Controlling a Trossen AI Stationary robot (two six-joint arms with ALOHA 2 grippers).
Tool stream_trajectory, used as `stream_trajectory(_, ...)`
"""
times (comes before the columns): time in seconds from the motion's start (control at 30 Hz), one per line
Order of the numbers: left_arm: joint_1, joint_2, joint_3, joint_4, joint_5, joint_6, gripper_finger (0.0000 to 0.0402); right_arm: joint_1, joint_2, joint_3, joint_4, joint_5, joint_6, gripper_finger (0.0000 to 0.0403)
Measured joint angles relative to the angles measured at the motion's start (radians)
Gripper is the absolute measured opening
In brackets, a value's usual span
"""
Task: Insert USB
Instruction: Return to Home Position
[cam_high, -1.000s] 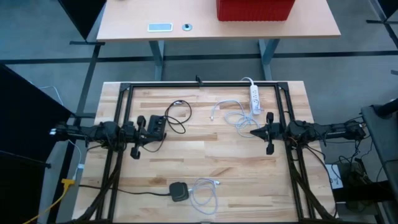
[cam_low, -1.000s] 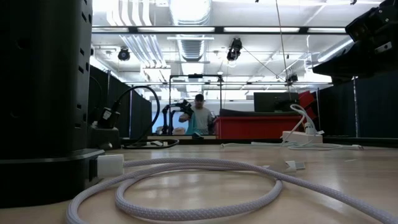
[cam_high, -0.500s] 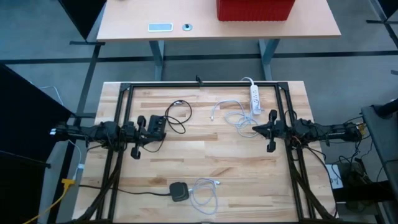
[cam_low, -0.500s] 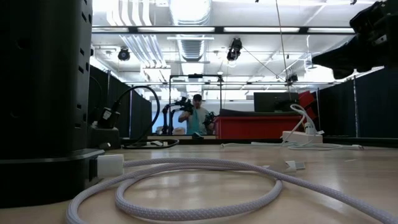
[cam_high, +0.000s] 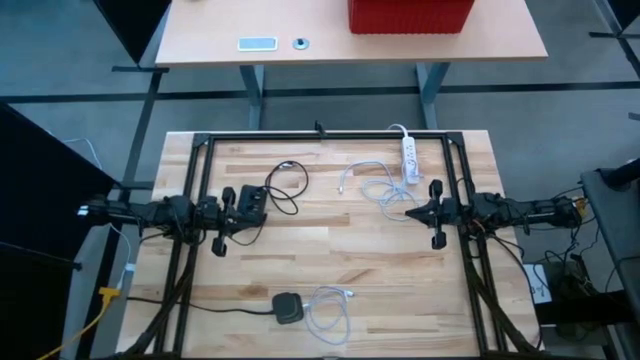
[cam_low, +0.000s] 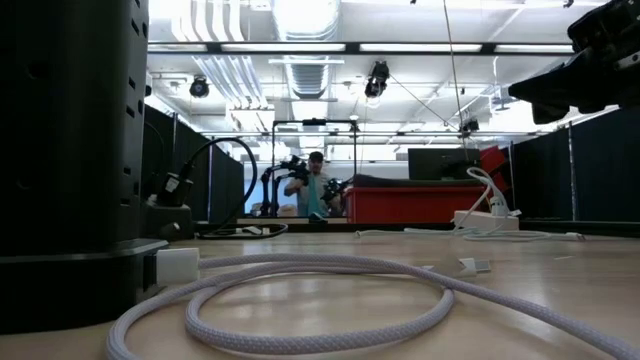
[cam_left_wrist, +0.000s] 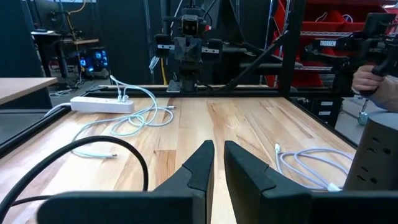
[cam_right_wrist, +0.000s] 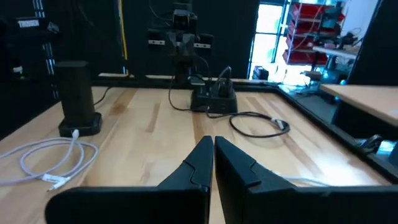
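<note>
The white power strip (cam_high: 409, 158) lies on the right arm's side of the table, close to the black frame (cam_high: 325, 135), with pale charger cables (cam_high: 375, 186) looping off it toward the table's middle. The black outlet extension (cam_high: 250, 203) sits by the left arm, and the black tower extension (cam_high: 288, 306) stands near the opposite edge beside a coiled white cable (cam_high: 330, 308). Nothing is carried. The right gripper (cam_right_wrist: 211, 144) has its fingers pressed together on air, and the left gripper (cam_left_wrist: 217, 152) shows only a thin slit between its fingers, also empty. With the plugging apparently done, retreating well probably means drawing each arm straight back along its own line. The claws should keep above the wood so that no finger hooks the loops near the right gripper or the dark cord (cam_left_wrist: 93, 152) by the left one; a snagged loop could tug a plug loose. The overhead camera gives the whole layout but not whether plugs are seated. The left wrist camera looks across at the strip and shows cables entering its top. The right wrist camera shows the tower and the black extension with cords rising from it. The table-level camera adds mostly a braided cable (cam_low: 300, 290) up close and a person (cam_low: 318, 190) far behind.
</note>
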Motion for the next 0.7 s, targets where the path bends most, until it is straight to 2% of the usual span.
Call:
stream_trajectory(0.1,0.000,0.007,0.000,0.001,0.000,0.000,0.0025,0.000,0.005,-0.001,0.003,-0.031,0.030,0.0000)
stream_trajectory(0.23,0.000,0.014,0.000,0.004,0.000,0.000,0.0025,0.000,-0.004,-0.033,0.113,-0.097,0.057,0.0000)
stream_trajectory(0.57,0.000,0.020,0.000,0.002,0.000,0.000,0.0025,0.000,-0.003,-0.045,0.186,-0.101,0.012,0.0000)
stream_trajectory(0.7,0.000,0.023,0.000,0.002,0.000,0.000,0.0025,0.000,0.005,-0.045,0.145,-0.097,0.057,0.0000)
